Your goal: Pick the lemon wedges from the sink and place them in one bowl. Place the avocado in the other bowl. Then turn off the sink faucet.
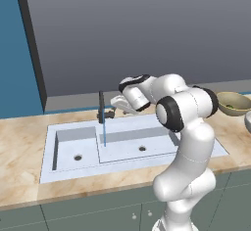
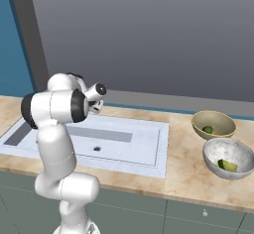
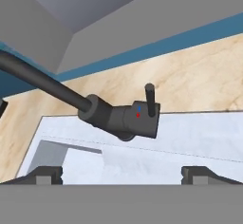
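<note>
sink point(image 1: 162, 147): both basins look cleared of produce, just the two drain holes showing
tan bowl point(image 2: 214, 121): on the counter right of the sink, one dark green rounded piece inside, reads as the avocado point(image 2: 208, 129)
grey bowl point(image 2: 229, 154): just in front of the tan one, yellow-green lemon wedges point(image 2: 227, 165) in it; can't split them into two pieces from this angle
sorting: looks done on both counts, as far as the right base view shows
sink faucet point(image 1: 101, 106): dark post at the back edge of the sink, thin blue stream point(image 1: 104, 134) running down from it into the basin, so the water is on
lever point(image 3: 150, 99): short dark stub sticking up off the faucet body, red and blue dots just beside its base in the hand view
gripper point(image 1: 116, 102): at faucet height, just beside the post on its right in the left base view, pointed at it
jaws: wide apart, nothing between them; both tips at the bottom of the hand view with the faucet body and lever centred above, no contact visible
step in hand: my read, lining up on the lever
left to do: only the faucet shut-off, roughly the last third of the job
next move needs: close in on the lever and push it sideways; it's a small target, a glancing touch could slide off
</note>
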{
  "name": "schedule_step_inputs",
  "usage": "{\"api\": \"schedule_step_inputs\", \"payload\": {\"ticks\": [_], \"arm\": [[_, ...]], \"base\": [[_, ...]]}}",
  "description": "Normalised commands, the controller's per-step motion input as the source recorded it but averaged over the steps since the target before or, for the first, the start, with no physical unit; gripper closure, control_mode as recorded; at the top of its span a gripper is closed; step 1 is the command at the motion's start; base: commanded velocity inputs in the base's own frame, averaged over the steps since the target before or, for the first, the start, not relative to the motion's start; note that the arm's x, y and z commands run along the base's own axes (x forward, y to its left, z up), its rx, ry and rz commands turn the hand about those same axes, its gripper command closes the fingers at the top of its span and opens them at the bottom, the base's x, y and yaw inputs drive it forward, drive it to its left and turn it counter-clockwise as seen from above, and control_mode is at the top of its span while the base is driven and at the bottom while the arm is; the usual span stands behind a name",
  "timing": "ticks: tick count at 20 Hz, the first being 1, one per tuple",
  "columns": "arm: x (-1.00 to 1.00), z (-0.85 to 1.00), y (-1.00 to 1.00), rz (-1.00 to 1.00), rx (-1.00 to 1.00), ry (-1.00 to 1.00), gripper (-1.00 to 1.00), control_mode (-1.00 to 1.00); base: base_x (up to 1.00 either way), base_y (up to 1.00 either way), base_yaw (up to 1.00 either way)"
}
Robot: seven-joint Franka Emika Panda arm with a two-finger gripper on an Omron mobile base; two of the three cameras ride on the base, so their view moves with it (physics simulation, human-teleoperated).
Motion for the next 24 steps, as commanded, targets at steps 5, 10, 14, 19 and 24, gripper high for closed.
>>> {"api": "schedule_step_inputs", "payload": {"ticks": [5,10,14,19,24], "arm": [[0.16,-0.10,0.00,0.00,0.00,0.00,-1.00,-1.00],[0.13,-0.10,0.00,0.00,0.00,0.00,-1.00,-1.00],[0.12,-0.11,0.00,0.00,0.00,0.00,-1.00,-1.00],[0.10,-0.08,0.00,0.00,0.00,0.00,-1.00,-1.00],[0.09,-0.04,0.01,0.00,0.00,0.00,-1.00,-1.00]], "base": [[0.00,0.00,0.00],[0.00,0.00,0.00],[0.00,0.00,0.00],[0.00,0.00,0.00],[0.00,0.00,0.00]]}}
